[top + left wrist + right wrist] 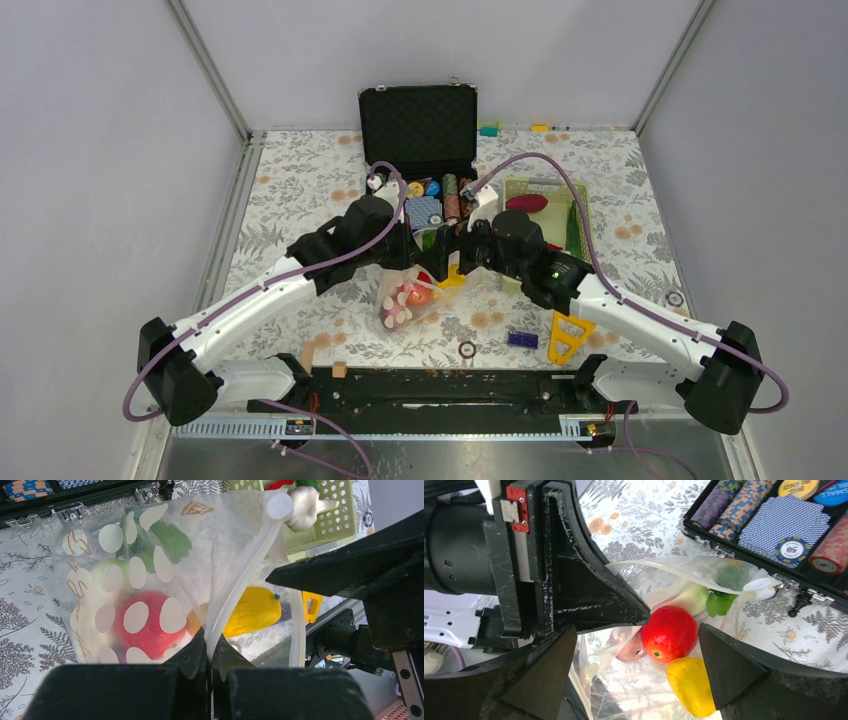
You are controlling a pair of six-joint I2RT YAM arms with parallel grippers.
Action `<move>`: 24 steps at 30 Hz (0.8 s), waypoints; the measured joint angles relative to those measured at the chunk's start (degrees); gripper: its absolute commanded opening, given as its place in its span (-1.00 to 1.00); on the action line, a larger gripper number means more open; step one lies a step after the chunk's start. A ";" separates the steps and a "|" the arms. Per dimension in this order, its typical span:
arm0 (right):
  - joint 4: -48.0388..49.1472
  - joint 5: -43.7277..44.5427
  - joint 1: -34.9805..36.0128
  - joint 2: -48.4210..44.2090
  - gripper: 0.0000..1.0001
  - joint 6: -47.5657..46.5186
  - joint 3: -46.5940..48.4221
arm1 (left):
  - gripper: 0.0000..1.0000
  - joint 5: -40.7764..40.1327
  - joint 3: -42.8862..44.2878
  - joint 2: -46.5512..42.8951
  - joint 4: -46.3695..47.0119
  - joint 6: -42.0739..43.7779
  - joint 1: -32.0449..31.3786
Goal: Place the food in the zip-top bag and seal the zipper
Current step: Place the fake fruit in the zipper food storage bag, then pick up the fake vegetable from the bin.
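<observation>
L gripper [210, 652] is pinching the zip-top bag [150, 555] by its zipper [247, 570] lip, holding the mouth up. R gripper [636, 630] is hanging over it, spread wide and gripping nothing. Yellow pepper [689, 685] is lying between R's fingers beside the red tomato [669, 632], at the mouth; fully inside or not, can't tell. Best next, I'd say: nudge it deeper w/ R before fetching more, L not slackening.

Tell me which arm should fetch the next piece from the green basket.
Right. The right gripper is open, with the basket on its side; the left gripper is shut on the zip-top bag.
</observation>
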 measured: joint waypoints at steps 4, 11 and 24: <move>-0.50 2.82 0.09 -0.50 0.99 0.37 0.00 | -1.00 0.00 0.00 -0.02 0.02 -0.20 0.00; -7.78 13.09 0.20 -2.05 0.99 0.79 1.11 | -1.00 -0.02 0.00 -0.11 -0.02 -0.22 0.00; -24.74 21.64 -20.90 -0.76 0.99 8.37 5.86 | -1.00 -1.75 -0.02 -2.29 -0.09 -0.11 0.00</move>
